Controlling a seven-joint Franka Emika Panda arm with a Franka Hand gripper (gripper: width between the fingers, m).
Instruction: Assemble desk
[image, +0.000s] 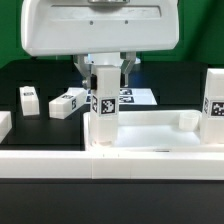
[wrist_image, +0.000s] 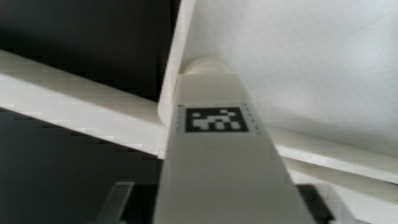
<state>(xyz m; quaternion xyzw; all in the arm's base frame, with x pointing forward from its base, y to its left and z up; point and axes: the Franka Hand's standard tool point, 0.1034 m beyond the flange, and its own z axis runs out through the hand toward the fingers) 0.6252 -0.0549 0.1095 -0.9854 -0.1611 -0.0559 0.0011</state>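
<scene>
The desk's white tabletop (image: 150, 132) lies against the front rail. One square leg (image: 103, 115) with a black-and-white tag stands upright at its corner on the exterior view's left. My gripper (image: 104, 82) reaches down from above, its fingers against the two sides of that leg's top. In the wrist view the leg (wrist_image: 217, 150) fills the space between the fingers of the gripper (wrist_image: 222, 205), tag facing the camera, with the tabletop (wrist_image: 302, 50) beyond. A second leg (image: 214, 105) stands upright at the tabletop's other corner. Two loose legs (image: 28, 100) (image: 67, 103) lie on the black table.
The marker board (image: 137, 96) lies flat behind the held leg. A long white rail (image: 60, 162) runs along the front edge. Another white piece (image: 4, 124) shows at the exterior view's far left edge.
</scene>
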